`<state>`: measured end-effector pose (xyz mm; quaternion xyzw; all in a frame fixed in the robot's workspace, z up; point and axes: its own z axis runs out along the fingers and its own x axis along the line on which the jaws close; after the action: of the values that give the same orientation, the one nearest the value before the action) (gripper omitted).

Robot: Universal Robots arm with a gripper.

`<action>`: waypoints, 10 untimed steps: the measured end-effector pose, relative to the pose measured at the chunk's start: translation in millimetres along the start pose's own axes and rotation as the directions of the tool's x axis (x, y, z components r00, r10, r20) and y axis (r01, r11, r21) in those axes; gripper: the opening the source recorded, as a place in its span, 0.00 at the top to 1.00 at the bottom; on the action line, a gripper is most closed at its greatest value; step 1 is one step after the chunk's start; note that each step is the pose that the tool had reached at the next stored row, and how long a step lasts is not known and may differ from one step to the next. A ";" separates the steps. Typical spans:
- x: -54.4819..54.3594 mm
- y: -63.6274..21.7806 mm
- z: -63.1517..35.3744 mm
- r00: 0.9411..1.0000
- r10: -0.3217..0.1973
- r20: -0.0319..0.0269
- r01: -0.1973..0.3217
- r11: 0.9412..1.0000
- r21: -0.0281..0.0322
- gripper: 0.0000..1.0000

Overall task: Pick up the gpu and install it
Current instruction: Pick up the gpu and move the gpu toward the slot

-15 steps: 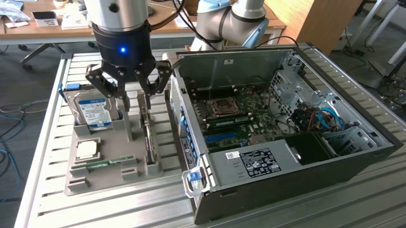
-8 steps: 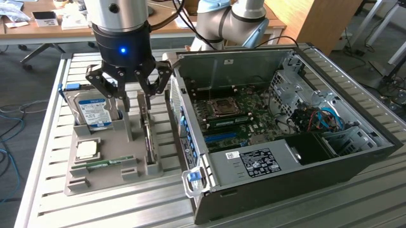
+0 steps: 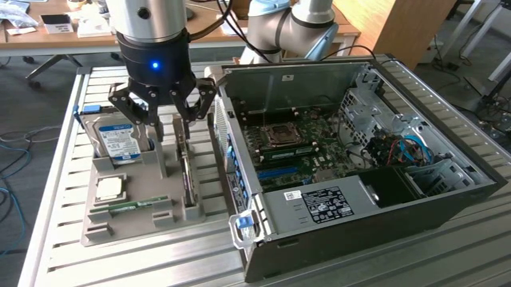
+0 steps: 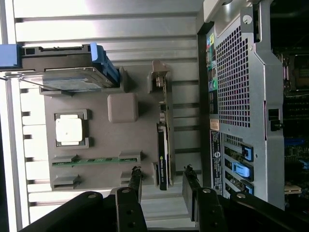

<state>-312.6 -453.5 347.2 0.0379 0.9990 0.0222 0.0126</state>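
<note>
My gripper [image 3: 169, 133] [image 4: 161, 170] stood open with nothing in it, its two black fingers [image 4: 134, 180] well apart. The gpu [image 3: 188, 179] [image 4: 163, 145], a thin dark circuit card with a metal end bracket, stood on edge in a slot of the grey moulded tray [image 3: 152, 200] [image 4: 111, 137] directly below me. In the wrist view its long axis ran straight out from the gap between my fingers, one finger to each flat face, the bracket at the far end. I judged I was lined up over the end away from the bracket and not yet touching it. The silver hard drive with a blue-white label [image 3: 118, 140] sat beside it, and the open black computer case [image 3: 447, 197] lay on the slatted metal worktop [image 3: 160, 263] at the card's other side.
</note>
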 end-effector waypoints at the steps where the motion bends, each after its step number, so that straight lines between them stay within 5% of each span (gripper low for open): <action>1: 0.0 0.0 0.0 1.000 0.000 0.000 0.000 1.000 0.000 0.53; 10: 0.1 -0.1 1.5 1.000 0.000 0.000 0.000 1.000 0.000 0.53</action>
<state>-312.6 -453.5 345.6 0.0379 0.9990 0.0223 0.0126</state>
